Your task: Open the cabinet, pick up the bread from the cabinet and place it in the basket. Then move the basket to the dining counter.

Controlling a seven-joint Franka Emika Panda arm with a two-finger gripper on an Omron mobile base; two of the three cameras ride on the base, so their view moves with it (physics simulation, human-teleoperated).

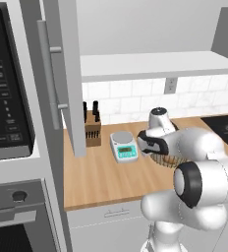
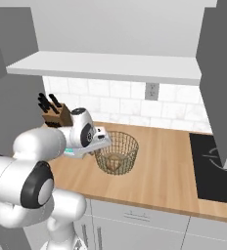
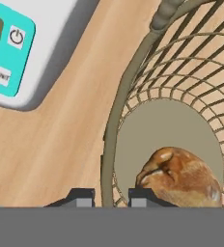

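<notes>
One bread in one basket, gripper straddling rim

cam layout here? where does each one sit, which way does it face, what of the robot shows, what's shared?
Left base view: behind the arm's left, facing worktop and open cabinet; arm lower right.
Right base view: behind its right, facing basket and backsplash; arm lower left.
Hand view: on the hand, looking down; fingertips straddle the basket wall, bread inside.
Shared: basket, scale, knife block.
</notes>
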